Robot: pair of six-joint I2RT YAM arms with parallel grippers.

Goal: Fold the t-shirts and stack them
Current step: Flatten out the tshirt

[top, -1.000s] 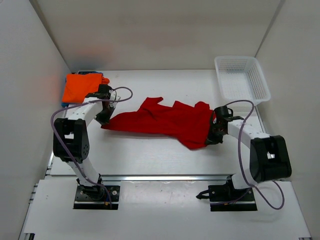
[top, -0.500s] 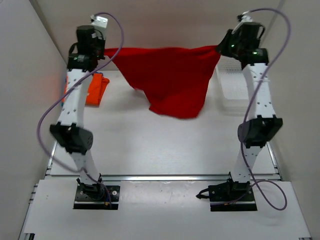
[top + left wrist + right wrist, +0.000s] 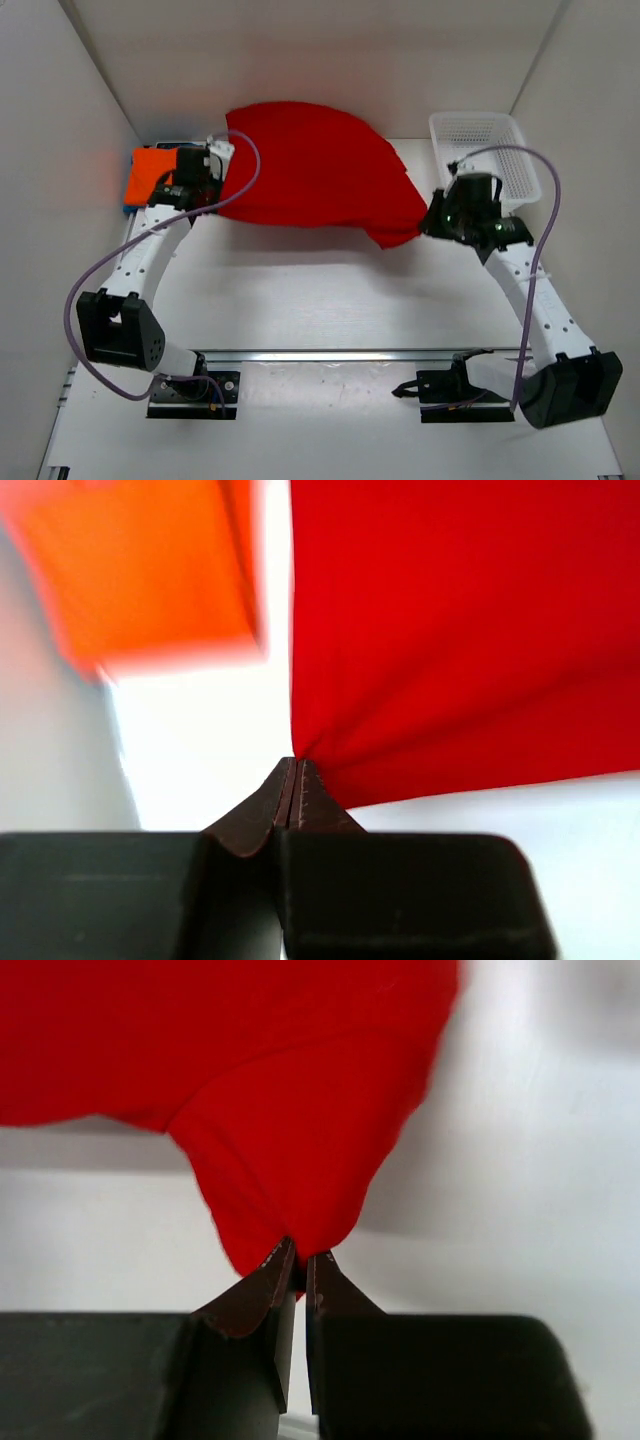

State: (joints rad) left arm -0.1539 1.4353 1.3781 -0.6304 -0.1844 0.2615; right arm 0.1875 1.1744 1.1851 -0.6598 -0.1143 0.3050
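Note:
A deep red t-shirt point(image 3: 310, 165) billows in the air over the back of the table, stretched between my two grippers. My left gripper point(image 3: 212, 197) is shut on its left corner point(image 3: 305, 750), and my right gripper point(image 3: 428, 228) is shut on its right corner point(image 3: 285, 1220). Folded, an orange t-shirt point(image 3: 150, 175) lies at the back left point(image 3: 150, 570), just beyond my left gripper. A sliver of blue cloth point(image 3: 128, 208) shows under the orange one.
A white lattice basket point(image 3: 485, 155) stands at the back right, close behind my right gripper. White walls enclose the table on three sides.
Both arms rose high with the red t-shirt hanging between them, then swung down. The shirt now billows backward instead of lying crumpled on the table.

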